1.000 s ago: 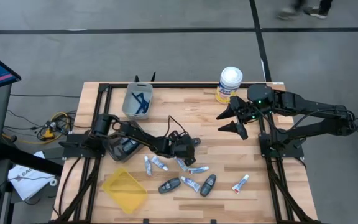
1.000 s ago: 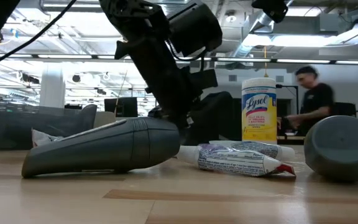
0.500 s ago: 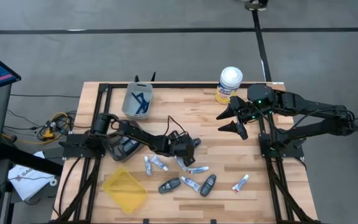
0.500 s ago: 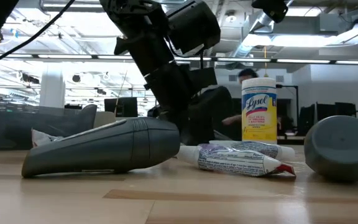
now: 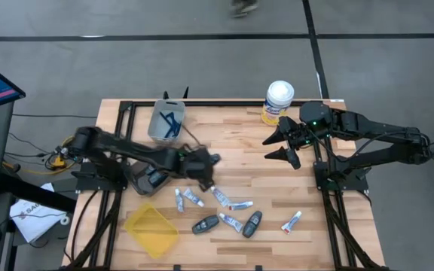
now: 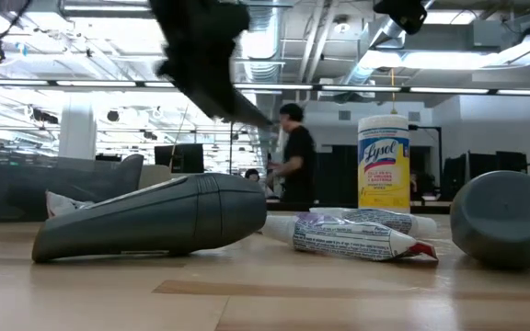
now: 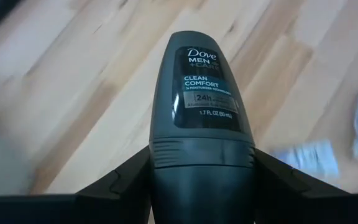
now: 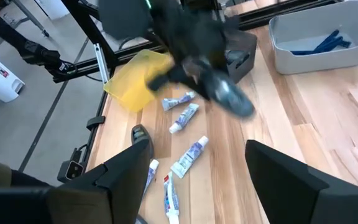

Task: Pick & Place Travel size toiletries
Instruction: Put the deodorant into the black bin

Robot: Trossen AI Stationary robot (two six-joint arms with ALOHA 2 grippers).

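Wooden table (image 5: pixel 239 143), left tool (image 5: pixel 204 167) raised, gripping Dove deodorant (image 7: pixel 202 118), right tool (image 5: pixel 279 141) hovering wide

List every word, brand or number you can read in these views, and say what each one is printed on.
"Dove MEN+CARE", "CLEAN COMFORT", "24h", "1.7 FL OZ (50 mL)": on the dark grey deodorant held in the left gripper.
"Lysol": on the yellow canister at the table's far edge.
Print on the crumpled white tube in the low view: too small to read.
Print on the other small tubes: too blurred to read.
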